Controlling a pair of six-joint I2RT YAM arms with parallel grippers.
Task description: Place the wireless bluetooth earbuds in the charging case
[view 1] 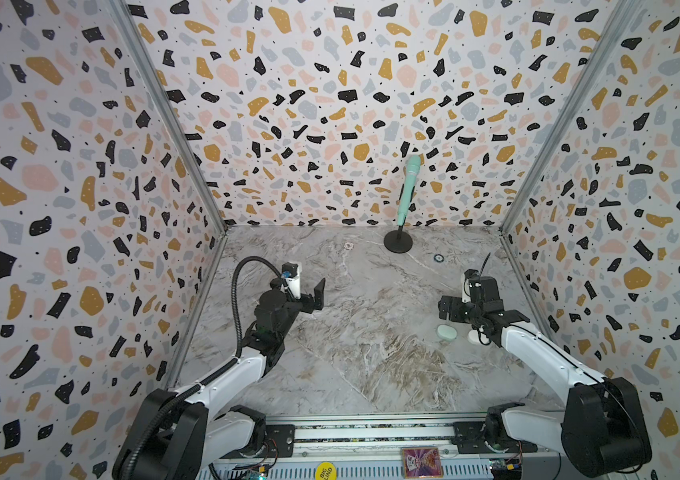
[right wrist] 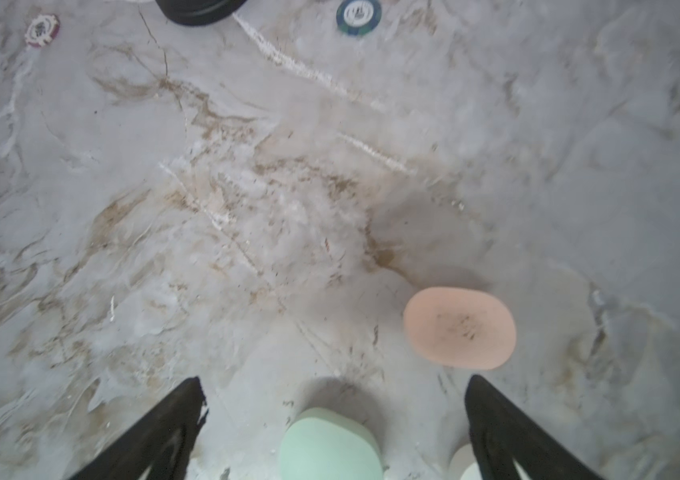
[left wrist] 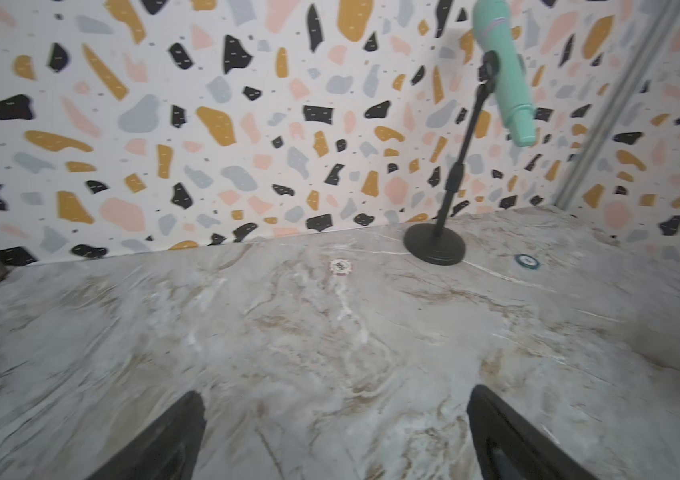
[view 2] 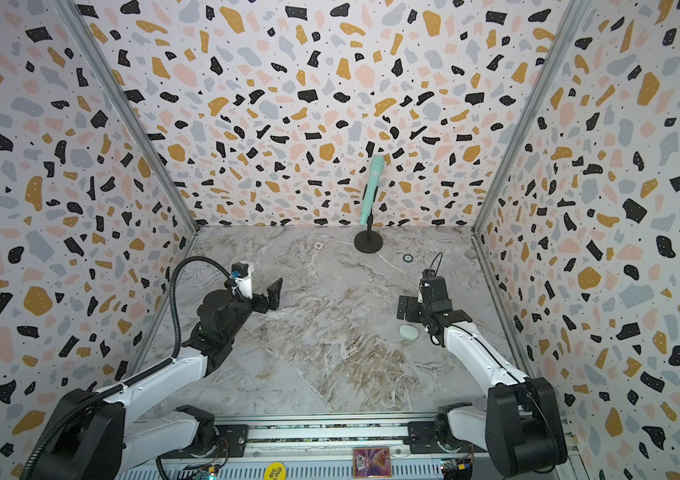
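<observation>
Right gripper (right wrist: 334, 379) hangs spread wide, pinching nothing, over the marble table (right wrist: 246, 208); a closed mint charging case (right wrist: 330, 444) lies nearest it, a white case (right wrist: 460, 463) just beside, a pink case (right wrist: 459, 328) a little farther. Left gripper (left wrist: 335, 390) is spread and empty. Farthest stands a mint microphone (view 1: 408, 187).

Walls (view 1: 330, 83): white ground, terrazzo pattern of black, mustard, pale pink and grey-blue flecks. Table (view 1: 371, 340): grey-white marble with brown veining. Microphone (view 1: 408, 187): mint green, on a black stand (view 1: 398, 242). Three plain cases: mint case (right wrist: 330, 444), pink case (right wrist: 459, 327) with dark smudges, white case (right wrist: 460, 465). Pale chip (left wrist: 339, 266): white, reddish edge marks. Dark chip (right wrist: 358, 16): blue-green, white centre.
</observation>
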